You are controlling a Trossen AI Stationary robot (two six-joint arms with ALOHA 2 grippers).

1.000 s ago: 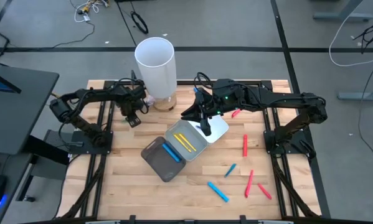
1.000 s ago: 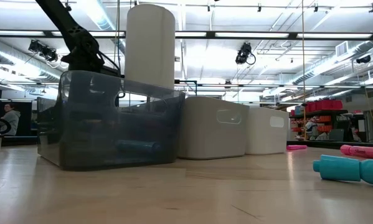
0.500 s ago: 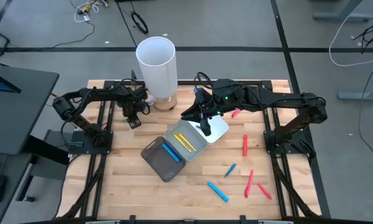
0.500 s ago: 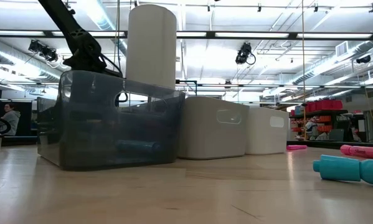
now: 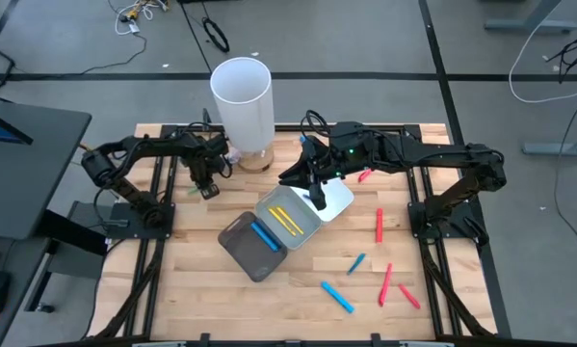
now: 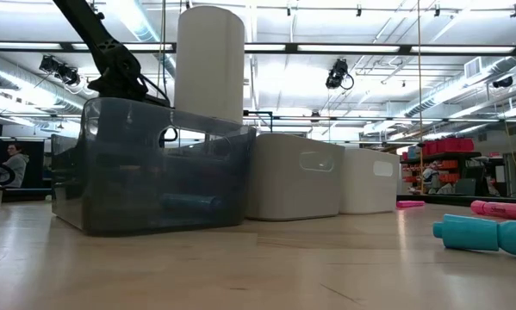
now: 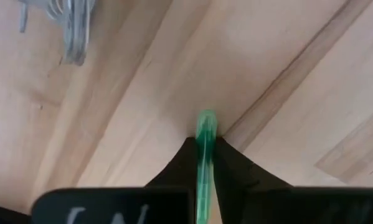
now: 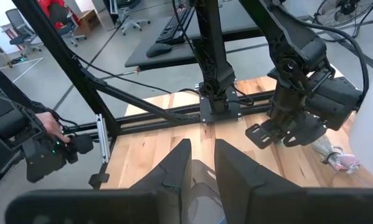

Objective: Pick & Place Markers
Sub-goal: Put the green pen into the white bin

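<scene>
Left wrist view shows the left gripper closed tight on a green marker, whose tip pokes out past the two dark fingertips just above the wooden table.

From above, that gripper sits at the far left of the table, beside the tall white cylinder. The right gripper hangs over the white tray, next to the grey tray with two yellow markers; its fingers stand slightly parted, and I cannot tell whether they hold anything. The dark tray holds a blue marker. More blue markers and red markers lie scattered on the near right of the table.
</scene>
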